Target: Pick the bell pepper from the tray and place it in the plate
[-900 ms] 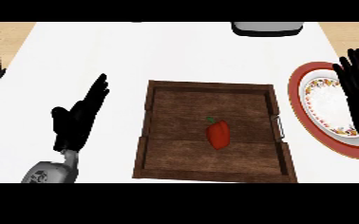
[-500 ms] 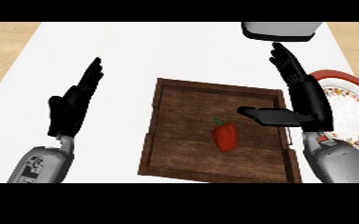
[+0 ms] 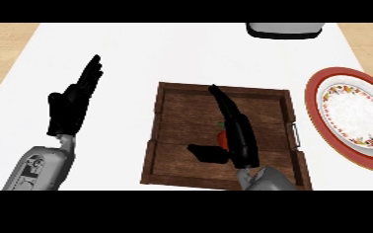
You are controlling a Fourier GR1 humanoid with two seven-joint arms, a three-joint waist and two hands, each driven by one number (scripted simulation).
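Counter: white top [image 3: 182, 54], wooden floor at its far corners; the tray serves as landmark.
Tray: dark wood [image 3: 175, 128], walled, metal handle on its right side.
Tray contents: one red bell pepper [image 3: 222, 137], near centre, mostly hidden behind the right hand.
Right hand: [image 3: 237, 133] over the tray, fingers straight, thumb spread left, apart, clasping nothing.
Left hand: [image 3: 73, 101] left of the tray, open, resting.
Plate: [image 3: 320, 96] red-rimmed, right of the tray, holds nothing visible.
Appliance: grey object [image 3: 284, 29] beyond the tray.
Step advice: probably lower, curl fingers and thumb round the pepper before lifting.
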